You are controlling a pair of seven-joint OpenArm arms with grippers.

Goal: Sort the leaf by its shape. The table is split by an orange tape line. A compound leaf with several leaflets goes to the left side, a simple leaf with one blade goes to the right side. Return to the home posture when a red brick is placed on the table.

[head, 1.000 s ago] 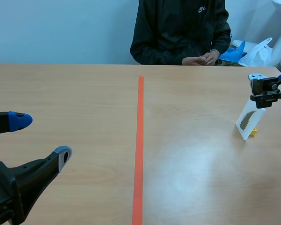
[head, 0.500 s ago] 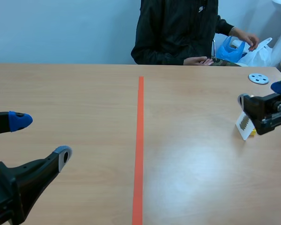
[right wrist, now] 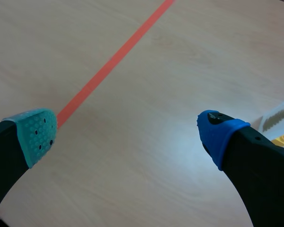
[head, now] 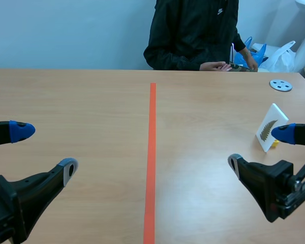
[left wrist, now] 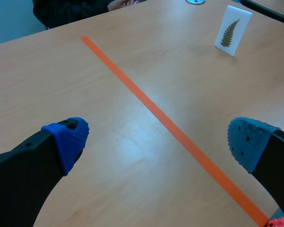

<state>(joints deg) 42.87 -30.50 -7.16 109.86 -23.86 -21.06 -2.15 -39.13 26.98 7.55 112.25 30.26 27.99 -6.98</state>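
Blue and dotted, the fingertips (left wrist: 68,139) of the left gripper (left wrist: 158,141) stand far apart and hold nothing, with only pale wood and a stretch of the orange tape line (left wrist: 156,113) showing between them. In the scene view this gripper hangs low over the left half of the table (head: 91,101), well short of the line. The right gripper (head: 259,148) is spread just as wide and is also empty, one finger tipped with a grey-green pad and the other with a blue one; it hovers low over the right half of the table, with the tape ahead of it. Just beside its blue-tipped finger stands the leaf card (head: 270,127), a white card, upright and slightly tilted, printed with a fern-like leaf of many small leaflets. It is propped on a small yellow stand (head: 276,143) and sits on the right side of the line, well away from it. Whether the blue pad touches the card cannot be told. Farther back on the same side a grey disc (head: 280,85) lies flat on the wood. At the far edge sits a person (head: 193,30) in a dark jacket, one hand (head: 213,66) resting on the table, with blue and white plastic bags (head: 274,56) beside them
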